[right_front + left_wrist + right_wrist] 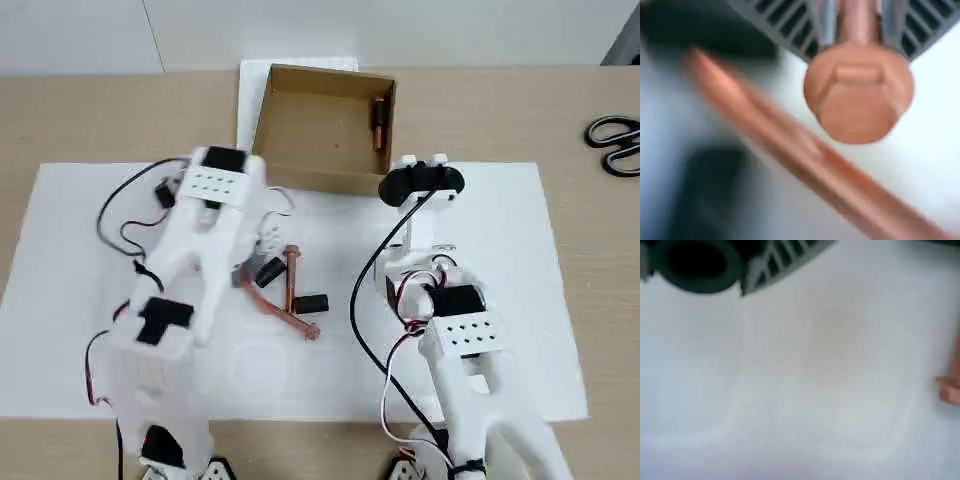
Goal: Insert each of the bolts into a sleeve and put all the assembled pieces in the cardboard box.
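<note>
My left gripper (858,27) is shut on a copper bolt (858,95), whose hex head faces the wrist camera between the grey ribbed fingers (785,20). A second bolt (805,165) lies slanting on the white sheet beneath it. From above, the left gripper (250,274) sits low beside two bolts (291,275) (285,312) and two black sleeves (268,270) (312,303). My right gripper (697,262) is shut on a black sleeve (670,277), just above the sheet; from above the right gripper (396,284) is right of the bolts. The cardboard box (300,135) holds one assembled piece (379,124).
A white sheet (520,300) covers the middle of the wooden table. Scissors (618,145) lie at the far right edge. A black and white part (421,183) of my right arm rises in front of the box's right corner. Cables trail from both arms.
</note>
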Action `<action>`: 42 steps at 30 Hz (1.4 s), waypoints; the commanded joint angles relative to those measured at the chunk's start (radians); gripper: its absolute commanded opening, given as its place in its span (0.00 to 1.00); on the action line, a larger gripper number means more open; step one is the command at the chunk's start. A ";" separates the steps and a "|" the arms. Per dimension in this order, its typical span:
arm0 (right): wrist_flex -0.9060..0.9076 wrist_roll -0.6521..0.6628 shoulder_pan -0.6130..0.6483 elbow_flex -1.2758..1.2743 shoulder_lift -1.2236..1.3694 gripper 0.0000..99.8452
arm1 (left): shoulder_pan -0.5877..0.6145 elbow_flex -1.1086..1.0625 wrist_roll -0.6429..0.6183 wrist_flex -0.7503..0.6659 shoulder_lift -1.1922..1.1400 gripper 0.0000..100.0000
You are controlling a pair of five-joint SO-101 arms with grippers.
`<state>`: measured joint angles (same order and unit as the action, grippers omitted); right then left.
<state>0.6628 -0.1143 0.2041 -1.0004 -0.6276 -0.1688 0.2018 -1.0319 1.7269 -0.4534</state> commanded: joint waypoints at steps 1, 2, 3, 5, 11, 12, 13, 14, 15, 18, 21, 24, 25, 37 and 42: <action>-0.015 -0.002 0.018 0.009 -0.036 0.01 | -0.075 0.054 0.043 0.009 0.158 0.01; -0.013 -0.002 0.033 0.008 -0.036 0.01 | -0.089 0.073 0.061 0.006 0.187 0.01; -0.013 -0.003 0.050 -0.002 -0.036 0.01 | -0.100 0.097 0.077 0.002 0.213 0.01; -0.021 -0.002 0.090 -0.031 -0.044 0.01 | -0.106 0.160 0.106 -0.006 0.265 0.01; -0.194 -0.008 0.154 -0.087 -0.047 0.01 | -0.106 0.314 0.190 0.025 0.434 0.01; -0.237 -0.008 0.153 -0.094 -0.047 0.00 | -0.106 0.311 0.204 0.026 0.477 0.01; -0.280 -0.008 0.151 -0.103 -0.047 0.00 | -0.103 0.302 0.218 0.026 0.523 0.01; -0.321 -0.008 0.151 -0.110 -0.047 0.00 | -0.103 0.286 0.232 0.026 0.568 0.01; -0.361 -0.008 0.153 -0.118 -0.048 0.00 | -0.104 0.268 0.245 0.025 0.614 0.01; -0.483 -0.008 0.156 -0.141 -0.048 0.00 | -0.106 0.194 0.301 0.005 0.736 0.01; -0.616 -0.008 0.156 -0.176 -0.048 0.00 | -0.101 0.113 0.381 -0.048 0.852 0.01; -0.756 0.000 0.156 -0.219 -0.048 0.00 | -0.100 0.010 0.465 -0.160 0.964 0.01; -0.783 0.000 0.156 -0.226 -0.048 0.00 | -0.100 -0.035 0.496 -0.209 0.999 0.01; -1.015 0.229 0.159 -0.238 -0.048 0.00 | -0.104 -0.788 0.583 -1.010 1.367 0.01; -1.176 0.236 0.197 -0.364 -0.107 0.00 | -0.106 -1.044 0.582 -1.332 1.542 0.01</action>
<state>-0.4189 0.1082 0.3682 -1.3134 -0.6613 -0.2685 -0.7480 -0.4549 0.5915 0.9782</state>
